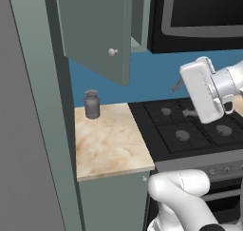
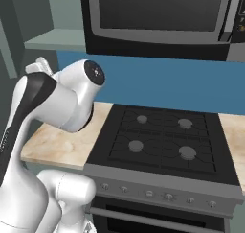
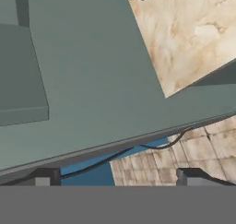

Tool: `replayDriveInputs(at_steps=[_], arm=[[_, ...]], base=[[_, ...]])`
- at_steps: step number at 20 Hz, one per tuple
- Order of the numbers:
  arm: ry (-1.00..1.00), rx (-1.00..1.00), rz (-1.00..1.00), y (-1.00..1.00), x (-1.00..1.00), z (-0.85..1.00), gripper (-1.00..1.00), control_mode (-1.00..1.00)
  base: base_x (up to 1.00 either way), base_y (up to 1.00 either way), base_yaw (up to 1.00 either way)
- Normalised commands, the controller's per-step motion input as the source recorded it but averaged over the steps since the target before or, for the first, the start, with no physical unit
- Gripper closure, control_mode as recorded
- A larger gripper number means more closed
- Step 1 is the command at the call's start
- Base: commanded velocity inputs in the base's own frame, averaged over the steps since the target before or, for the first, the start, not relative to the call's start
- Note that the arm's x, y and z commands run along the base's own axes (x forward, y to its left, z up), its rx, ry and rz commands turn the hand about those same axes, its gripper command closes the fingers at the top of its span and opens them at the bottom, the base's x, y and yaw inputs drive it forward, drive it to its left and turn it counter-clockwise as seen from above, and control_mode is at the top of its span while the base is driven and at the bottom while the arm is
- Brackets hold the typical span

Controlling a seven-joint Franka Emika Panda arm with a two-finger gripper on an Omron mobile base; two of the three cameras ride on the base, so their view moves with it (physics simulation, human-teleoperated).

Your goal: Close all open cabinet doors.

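Observation:
One cabinet door point(image 1: 95, 33), a grey-green panel with a small pale knob point(image 1: 112, 52), stands swung open above the counter, with the open cabinet point(image 1: 140, 35) behind it. My gripper point(image 1: 178, 86) hangs over the stove to the right of that door and lower than its knob, apart from it. In the hand view my gripper point(image 3: 115, 179) is open, its dark fingertips point(image 3: 44, 178) wide apart with nothing between them. It faces a tall grey-green side panel point(image 3: 101, 71). The cabinet's inside floor shows in the right base view.
A grey jar point(image 1: 91, 104) stands at the back of the marble counter point(image 1: 111, 147). A black stove point(image 2: 162, 136) lies to the right, under a black microwave point(image 2: 158, 16). A tall grey-green unit point(image 1: 33, 106) walls off the counter's left side.

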Motion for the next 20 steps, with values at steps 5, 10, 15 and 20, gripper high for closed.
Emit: replayDriveInputs(at_steps=[5,10,15,20], arm=[[-0.10,0.08,-0.01,0.26,-0.18,0.10,-1.00,-1.00],[0.00,0.06,0.00,0.25,-0.16,0.16,-1.00,-1.00],[0.00,0.06,0.00,0.21,-0.16,0.18,-1.00,-1.00],[0.00,0.04,0.00,0.18,-0.16,0.17,-1.00,-1.00]], base=[[0.00,0.00,0.00],[0.00,0.00,0.00],[0.00,0.00,0.00],[0.00,0.00,0.00]])
